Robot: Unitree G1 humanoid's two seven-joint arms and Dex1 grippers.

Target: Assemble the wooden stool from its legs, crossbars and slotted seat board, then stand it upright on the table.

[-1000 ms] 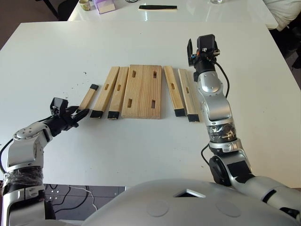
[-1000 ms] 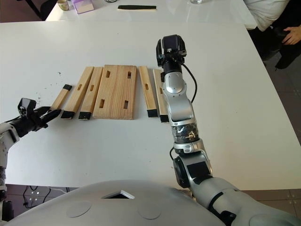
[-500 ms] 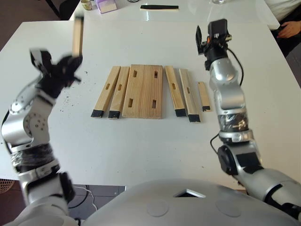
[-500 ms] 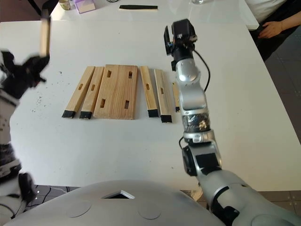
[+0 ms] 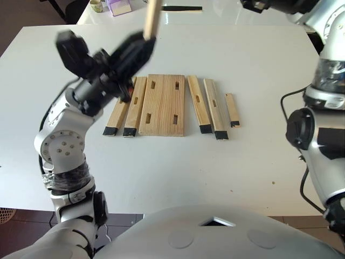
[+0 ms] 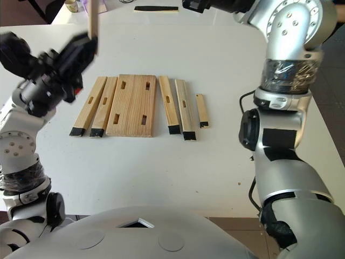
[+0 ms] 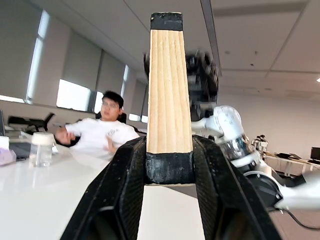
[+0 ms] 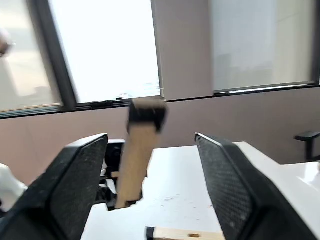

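Observation:
My left gripper (image 5: 141, 46) is raised above the table's left half, shut on the black-capped end of a short crossbar (image 5: 153, 16) that stands upright. The left wrist view shows the fingers (image 7: 127, 195) clamping that crossbar (image 7: 170, 85). The slotted seat board (image 5: 161, 104) lies flat mid-table, with two legs (image 5: 127, 106) left of it and two legs (image 5: 207, 106) right of it. A second short crossbar (image 5: 232, 109) lies furthest right. My right gripper (image 8: 150, 142) is held high over the far table edge, open, facing the held crossbar (image 8: 139, 155).
A black strip (image 5: 181, 8), a small jar (image 5: 97, 5) and a purple box (image 5: 119, 6) sit on the white table behind. Bare white tabletop (image 5: 178, 178) stretches in front of the parts and to the right.
My left arm lifted the short crossbar off the table's left side and swung it up toward the centre. My right arm rose from beside the right legs to high over the far edge.

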